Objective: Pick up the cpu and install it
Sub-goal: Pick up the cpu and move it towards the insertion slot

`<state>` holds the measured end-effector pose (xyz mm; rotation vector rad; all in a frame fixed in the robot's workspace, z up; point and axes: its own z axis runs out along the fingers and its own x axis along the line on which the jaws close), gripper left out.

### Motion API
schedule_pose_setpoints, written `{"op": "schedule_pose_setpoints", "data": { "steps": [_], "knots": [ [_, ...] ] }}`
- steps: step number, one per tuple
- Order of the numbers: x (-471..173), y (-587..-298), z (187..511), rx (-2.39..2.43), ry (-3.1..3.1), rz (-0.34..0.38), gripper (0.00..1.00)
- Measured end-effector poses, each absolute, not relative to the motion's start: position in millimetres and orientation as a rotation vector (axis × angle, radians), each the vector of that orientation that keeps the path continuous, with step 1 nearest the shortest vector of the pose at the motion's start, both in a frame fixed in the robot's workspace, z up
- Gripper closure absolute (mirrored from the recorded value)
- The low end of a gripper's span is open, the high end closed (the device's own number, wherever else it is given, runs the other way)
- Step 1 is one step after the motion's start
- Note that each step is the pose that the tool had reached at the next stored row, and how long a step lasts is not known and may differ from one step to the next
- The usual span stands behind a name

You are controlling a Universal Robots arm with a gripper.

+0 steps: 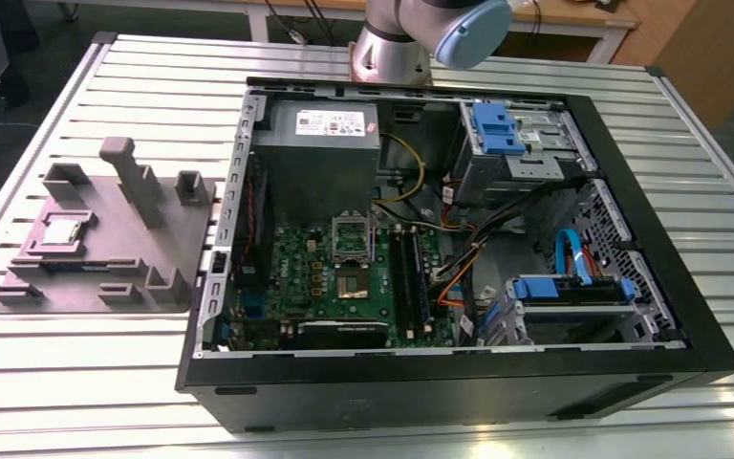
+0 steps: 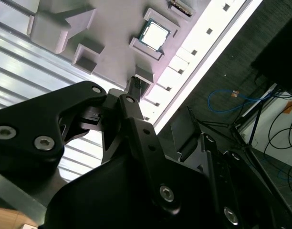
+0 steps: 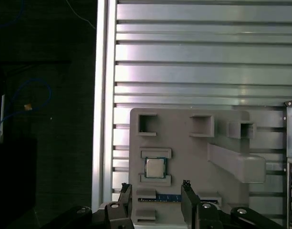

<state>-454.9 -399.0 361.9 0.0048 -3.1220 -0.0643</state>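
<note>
Cpu (image 1: 61, 230) sits in a pocket of the grey fixture (image 1: 186, 241), middle left of the exterior view, beside the open computer case (image 1: 469, 394). Gripper (image 3: 155, 192) part open, empty, close to the cpu, not touching.

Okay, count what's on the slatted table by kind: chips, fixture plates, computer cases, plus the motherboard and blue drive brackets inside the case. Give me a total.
cpu: 1
grey fixture plate: 1
computer case: 1
green motherboard: 1
blue drive brackets: 2
Total: 6
</note>
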Motion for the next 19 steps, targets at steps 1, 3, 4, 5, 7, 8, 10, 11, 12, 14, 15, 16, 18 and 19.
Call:
{"op": "schedule_pose_setpoints", "data": {
  "steps": [1, 3, 4, 5, 7, 8, 10, 11, 12, 14, 15, 16, 18, 19],
  "knots": [
    [-454.8, -399.1, 361.4, 0.005, -3.122, -0.064, 0.47],
    [-454.9, -399.1, 360.3, 0.005, -3.122, -0.064, 0.47],
    [-454.8, -399.1, 360.0, 0.005, -3.122, -0.064, 0.47],
    [-454.9, -399.1, 359.9, 0.005, -3.122, -0.064, 0.47],
    [-454.9, -399.1, 359.5, 0.005, -3.122, -0.064, 0.47],
    [-454.9, -399.1, 359.3, 0.005, -3.122, -0.064, 0.47],
    [-454.9, -399.1, 359.2, 0.005, -3.122, -0.064, 0.47],
    [-454.9, -399.1, 359.2, 0.005, -3.122, -0.064, 0.47],
    [-454.9, -399.1, 359.2, 0.005, -3.122, -0.064, 0.47],
    [-454.9, -399.1, 359.2, 0.005, -3.122, -0.064, 0.47],
    [-454.9, -399.1, 359.2, 0.005, -3.122, -0.064, 0.47],
    [-454.9, -399.1, 359.2, 0.005, -3.122, -0.064, 0.47],
    [-454.9, -399.1, 359.2, 0.007, -3.122, -0.064, 0.47],
    [-454.8, -399.1, 359.1, 0.009, -3.122, -0.064, 0.47]
  ]
}}
